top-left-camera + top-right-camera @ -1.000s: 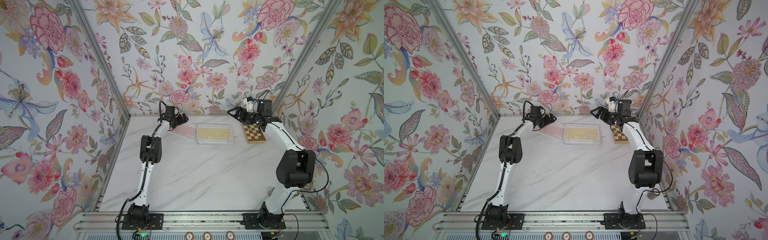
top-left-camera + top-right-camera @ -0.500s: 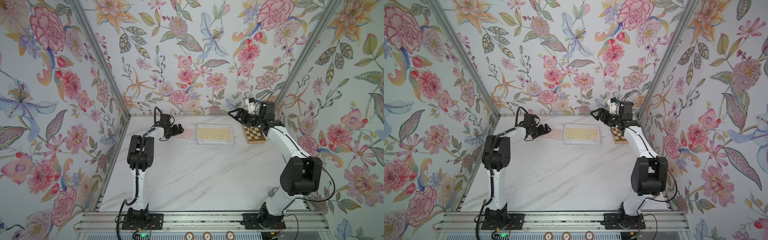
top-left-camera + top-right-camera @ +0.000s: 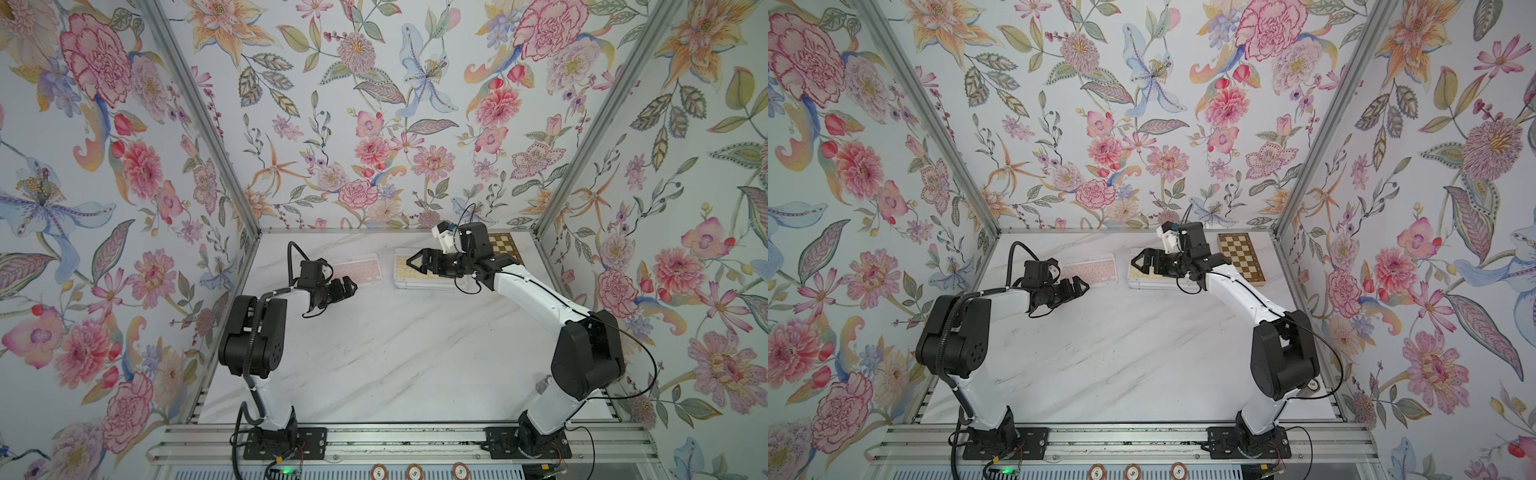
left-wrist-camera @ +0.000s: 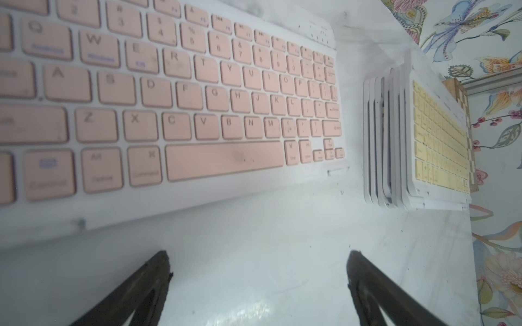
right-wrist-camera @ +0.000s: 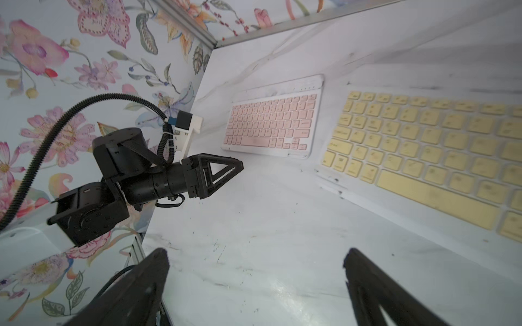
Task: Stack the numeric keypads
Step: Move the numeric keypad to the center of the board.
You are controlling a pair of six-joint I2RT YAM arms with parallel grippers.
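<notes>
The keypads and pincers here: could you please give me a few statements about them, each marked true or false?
1. The pink keypad lies alone on the table, apart from the stack. True.
2. The left pincer grips the pink keypad. False: it is open and empty, just short of that keypad.
3. A yellow keypad tops the stack. True.
4. The chessboard lies on top of the stack. False: it lies on the table beside the stack, nearer the right wall.
5. The right pincer is open and empty. True.
</notes>
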